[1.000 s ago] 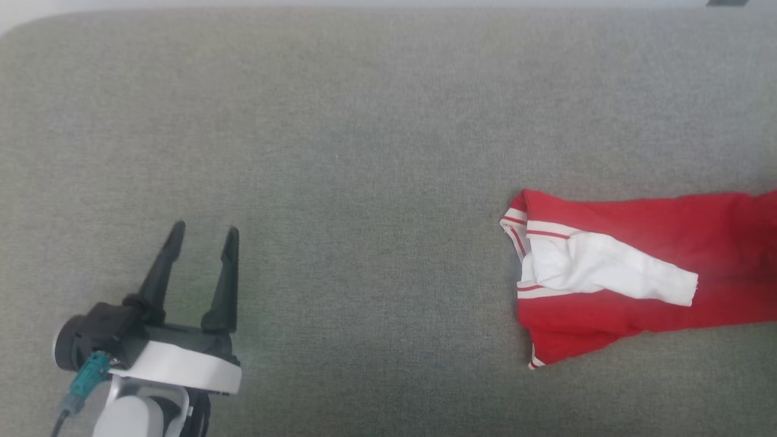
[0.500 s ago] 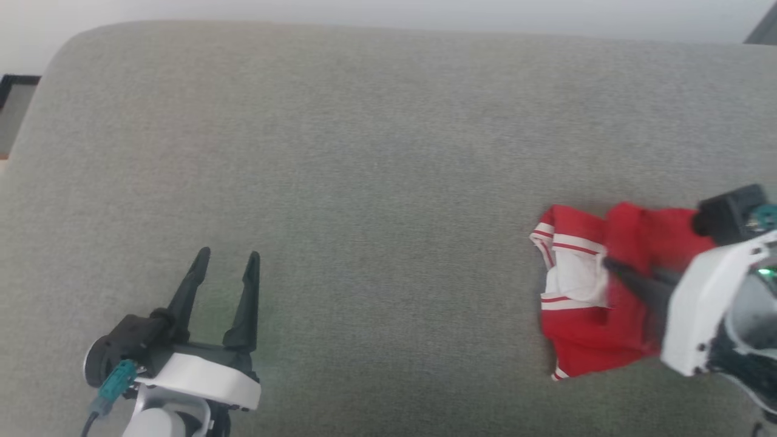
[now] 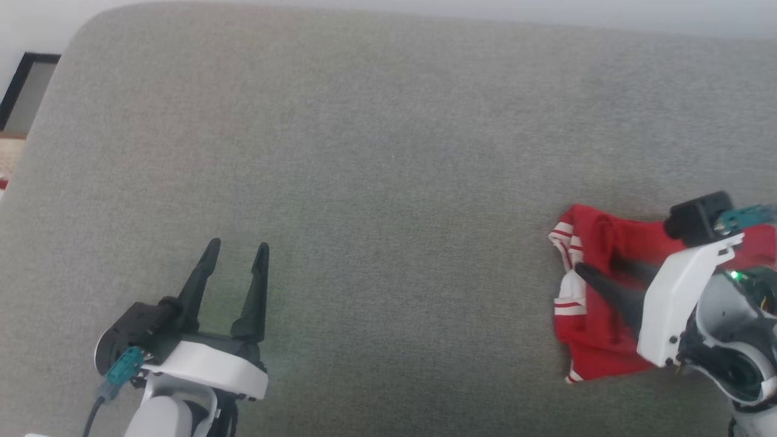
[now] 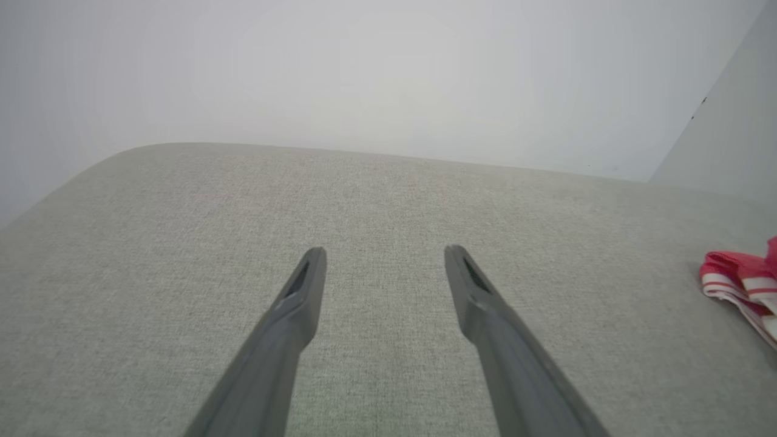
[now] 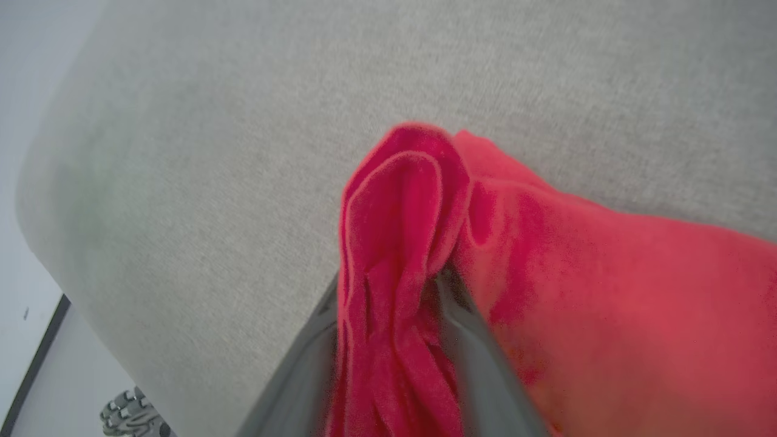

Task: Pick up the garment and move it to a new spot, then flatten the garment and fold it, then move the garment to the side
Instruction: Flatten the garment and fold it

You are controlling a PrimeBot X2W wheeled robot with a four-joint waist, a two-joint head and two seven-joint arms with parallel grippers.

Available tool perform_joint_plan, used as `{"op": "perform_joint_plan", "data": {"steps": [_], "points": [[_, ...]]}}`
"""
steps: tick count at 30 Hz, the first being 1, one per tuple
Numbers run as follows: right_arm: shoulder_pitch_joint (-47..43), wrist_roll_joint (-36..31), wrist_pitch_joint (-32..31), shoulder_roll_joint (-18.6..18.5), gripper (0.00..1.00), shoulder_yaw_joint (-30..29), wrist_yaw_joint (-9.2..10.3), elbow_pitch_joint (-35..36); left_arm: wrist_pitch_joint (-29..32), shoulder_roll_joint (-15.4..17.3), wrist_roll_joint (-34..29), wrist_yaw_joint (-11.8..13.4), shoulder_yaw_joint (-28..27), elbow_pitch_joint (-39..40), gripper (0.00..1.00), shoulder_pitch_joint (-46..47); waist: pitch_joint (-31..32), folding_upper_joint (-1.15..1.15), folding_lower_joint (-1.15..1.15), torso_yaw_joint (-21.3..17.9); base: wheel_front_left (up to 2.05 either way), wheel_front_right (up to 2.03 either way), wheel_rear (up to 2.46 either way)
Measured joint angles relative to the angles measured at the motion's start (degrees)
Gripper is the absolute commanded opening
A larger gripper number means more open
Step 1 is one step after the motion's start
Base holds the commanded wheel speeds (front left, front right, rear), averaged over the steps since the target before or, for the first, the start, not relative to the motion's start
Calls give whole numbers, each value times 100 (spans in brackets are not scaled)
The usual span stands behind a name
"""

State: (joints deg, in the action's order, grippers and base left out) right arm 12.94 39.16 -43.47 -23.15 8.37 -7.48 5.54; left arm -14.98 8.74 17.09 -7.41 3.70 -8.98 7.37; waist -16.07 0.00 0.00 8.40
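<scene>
The garment (image 3: 592, 328), red with white striped trim, lies bunched at the right side of the grey padded surface (image 3: 388, 152). My right gripper (image 3: 598, 268) reaches into it from the right and is opening around a fold of its red cloth. In the right wrist view the garment (image 5: 607, 273) has a thick red fold loose between the right gripper's opening fingers, which hides the fingertips. My left gripper (image 3: 237, 246) hovers open over bare fabric at the lower left, far from the shirt. The left wrist view has the left gripper (image 4: 383, 252) holding nothing and the garment (image 4: 737, 282) at its right edge.
The grey surface has a rounded far-left corner (image 3: 79, 36) and a pale wall behind it. A dark-framed object (image 3: 24, 91) stands on the floor beyond the left edge.
The head camera has shifted. My right gripper has come in from the right and is now letting go of the garment, which was spread out to the right and is now gathered into a bunch.
</scene>
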Motion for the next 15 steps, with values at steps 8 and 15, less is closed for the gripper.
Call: {"op": "perform_joint_plan", "data": {"steps": [8,15], "points": [[176,331,1005,-199,100,-21,0,-211,0,112,136,0,-65,-227,100,-70,311,0,0,-223,0,0,0],[149,174,2661,-365,100,181,0,-917,0,166,314,0,-101,-382,100,-240,731,0,0,-442,0,0,0]]}}
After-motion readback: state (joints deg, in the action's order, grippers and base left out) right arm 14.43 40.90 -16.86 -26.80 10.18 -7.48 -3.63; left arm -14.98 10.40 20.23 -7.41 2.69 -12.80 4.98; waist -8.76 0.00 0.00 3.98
